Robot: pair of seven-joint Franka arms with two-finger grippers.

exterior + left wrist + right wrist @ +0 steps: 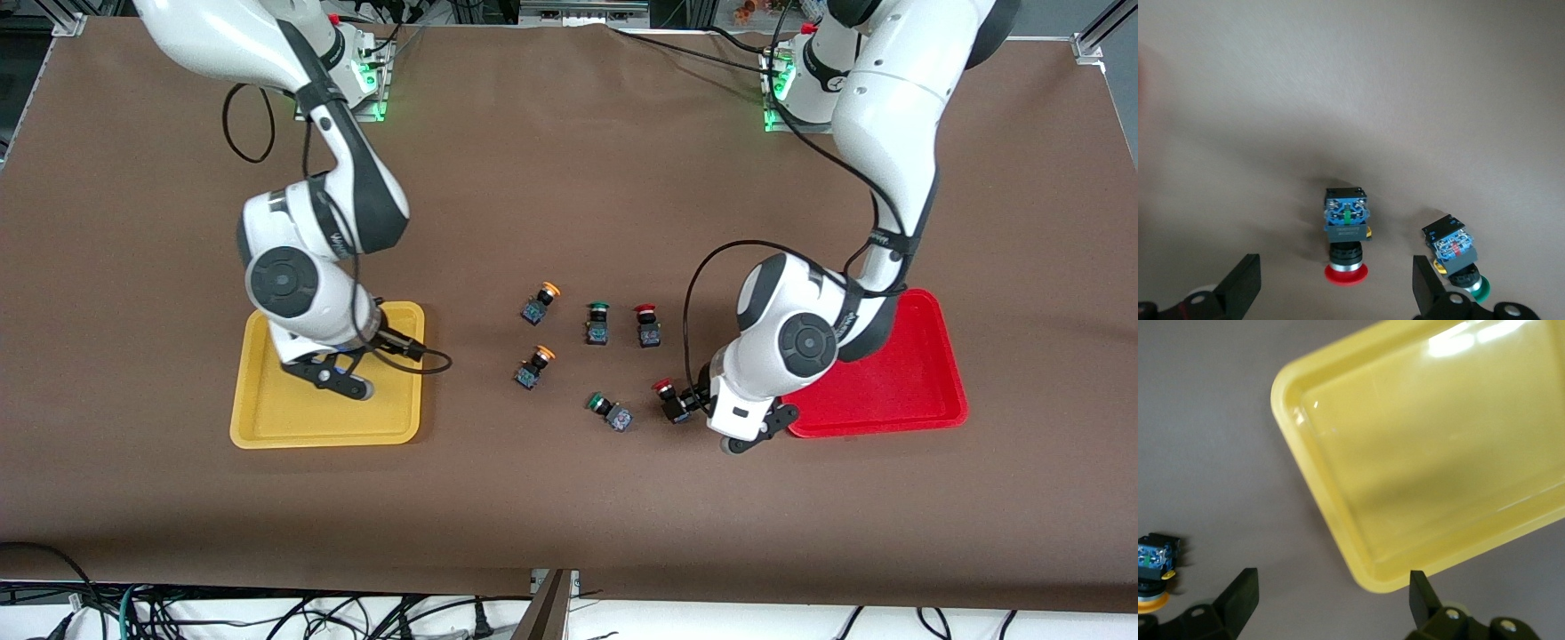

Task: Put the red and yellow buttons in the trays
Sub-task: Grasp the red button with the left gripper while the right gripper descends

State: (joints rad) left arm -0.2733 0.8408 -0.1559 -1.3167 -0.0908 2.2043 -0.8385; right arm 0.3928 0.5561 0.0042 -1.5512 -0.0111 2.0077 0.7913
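Observation:
Two red buttons lie on the brown table: one [647, 325] farther from the front camera, one [669, 399] beside the red tray [916, 378]. My left gripper [686, 404] is open, above this nearer red button [1346, 241], whose cap lies below the fingers [1239, 285]. Two yellow buttons [540, 302] [534, 365] lie toward the yellow tray [293, 418]. My right gripper [342, 380] is open and empty over the yellow tray [1425, 447], above its corner. One yellow button [1155, 573] shows at that view's edge.
Two green buttons [597, 322] [609, 412] lie among the others; the nearer one [1459, 255] is close beside the nearer red button. Both trays hold nothing. Cables hang at the table's front edge.

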